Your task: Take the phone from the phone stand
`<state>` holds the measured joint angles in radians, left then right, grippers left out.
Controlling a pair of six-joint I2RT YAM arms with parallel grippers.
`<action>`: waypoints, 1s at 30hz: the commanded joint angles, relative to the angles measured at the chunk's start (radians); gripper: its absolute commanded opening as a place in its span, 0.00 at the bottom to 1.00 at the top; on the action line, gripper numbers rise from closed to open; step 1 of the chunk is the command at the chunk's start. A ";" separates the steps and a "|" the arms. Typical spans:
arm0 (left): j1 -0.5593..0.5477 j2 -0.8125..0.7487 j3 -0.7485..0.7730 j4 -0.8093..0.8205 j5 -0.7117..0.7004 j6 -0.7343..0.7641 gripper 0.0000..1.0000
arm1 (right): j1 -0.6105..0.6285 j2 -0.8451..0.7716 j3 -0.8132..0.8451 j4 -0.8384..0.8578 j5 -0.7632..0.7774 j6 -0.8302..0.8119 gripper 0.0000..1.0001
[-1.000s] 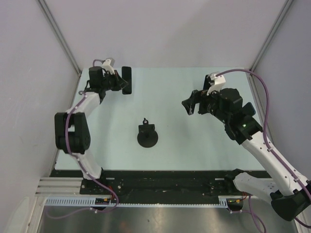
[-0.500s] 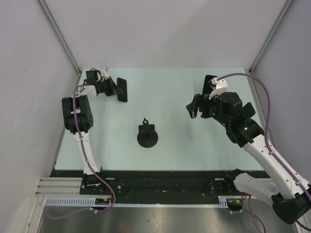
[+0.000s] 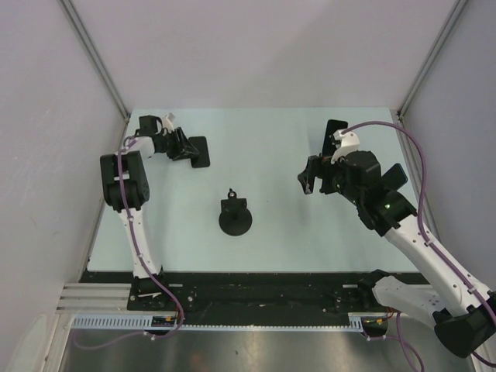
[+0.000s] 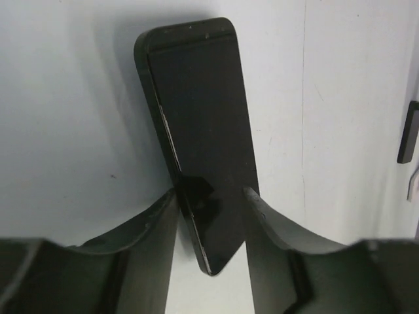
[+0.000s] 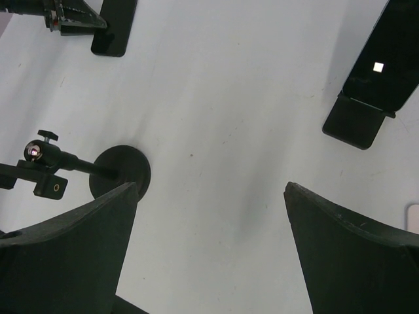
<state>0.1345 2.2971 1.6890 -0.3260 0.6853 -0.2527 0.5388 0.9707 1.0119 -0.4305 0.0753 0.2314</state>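
The black phone (image 4: 196, 124) stands upright on the table at the far left, off the stand, seen too as a dark slab (image 3: 200, 151). My left gripper (image 4: 211, 193) stands low around its lower end, jaws parted to about the phone's width, and the fingers (image 4: 154, 226) no longer pinch it. The phone stand (image 3: 234, 217), a black round base with a small clamp head, stands empty mid-table and shows in the right wrist view (image 5: 121, 171). My right gripper (image 5: 209, 186) hovers wide open to the right of the stand (image 3: 310, 177), holding nothing.
A second black flat object with a small white square (image 5: 383, 59) stands propped at the far right (image 3: 335, 133). White enclosure walls rise close on the left, rear and right. The right arm's purple cable (image 3: 418, 163) arcs over the table's right side.
The left gripper, shut on the upright phone a second ago, has lowered it onto the table at the far left and opened its jaws. The right arm drifted slightly.
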 commanded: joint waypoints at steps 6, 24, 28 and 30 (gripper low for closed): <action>0.001 -0.057 -0.006 -0.024 -0.141 0.026 0.78 | -0.002 0.010 -0.010 0.032 0.007 -0.003 1.00; -0.088 0.015 0.083 -0.022 -0.196 -0.023 0.93 | -0.002 0.019 -0.036 0.044 -0.011 -0.006 1.00; -0.101 0.039 0.095 -0.022 -0.165 -0.039 0.94 | -0.002 0.014 -0.038 0.045 -0.012 -0.004 1.00; -0.102 0.045 0.100 -0.022 -0.159 -0.046 0.94 | -0.002 0.013 -0.039 0.045 -0.012 -0.001 1.00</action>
<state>0.0479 2.2971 1.7622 -0.3168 0.5037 -0.2676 0.5388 0.9947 0.9695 -0.4179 0.0704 0.2310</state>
